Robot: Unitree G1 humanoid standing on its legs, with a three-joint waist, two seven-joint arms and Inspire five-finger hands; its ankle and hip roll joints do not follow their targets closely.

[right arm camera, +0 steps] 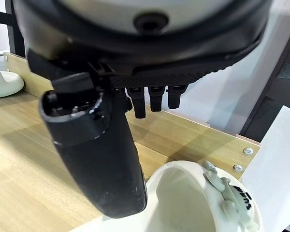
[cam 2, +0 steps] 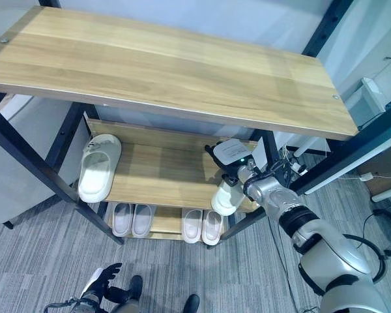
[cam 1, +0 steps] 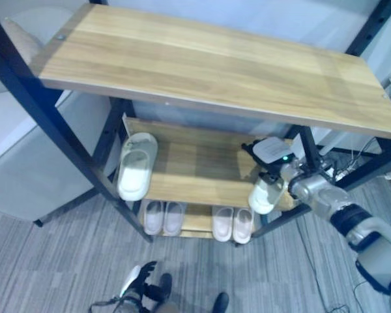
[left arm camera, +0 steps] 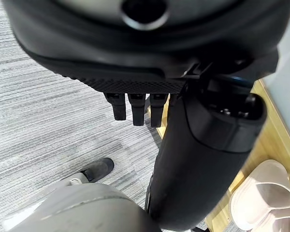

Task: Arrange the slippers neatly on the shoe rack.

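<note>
Slippers occupy a three-tier shoe rack of pale wooden boards on a black metal frame (cam 1: 202,62) across the left eye view. One cream-white slipper (cam 1: 137,165) lies alone at the left end of the middle shelf, and two pairs sit side by side on the bottom shelf, a left pair (cam 1: 163,217) and a right pair (cam 1: 233,223). Right of centre, the right hand (cam 1: 272,171) reaches in at the right end of the middle shelf, with another cream-white slipper (cam 1: 263,196) at that shelf's front edge just below it. The left hand (cam 1: 141,280) hangs low at the bottom edge, over grey striped carpet (cam 1: 52,261).

The left wrist view shows the left hand's fingers (left arm camera: 135,107) curled down from the palm with nothing in them.

The right wrist view has the slipper's hollow opening in the lower right of the frame, beside the dark thumb (right arm camera: 94,154); the fingers hang bent above the wooden board, and the thumb is not gripping the slipper.
</note>
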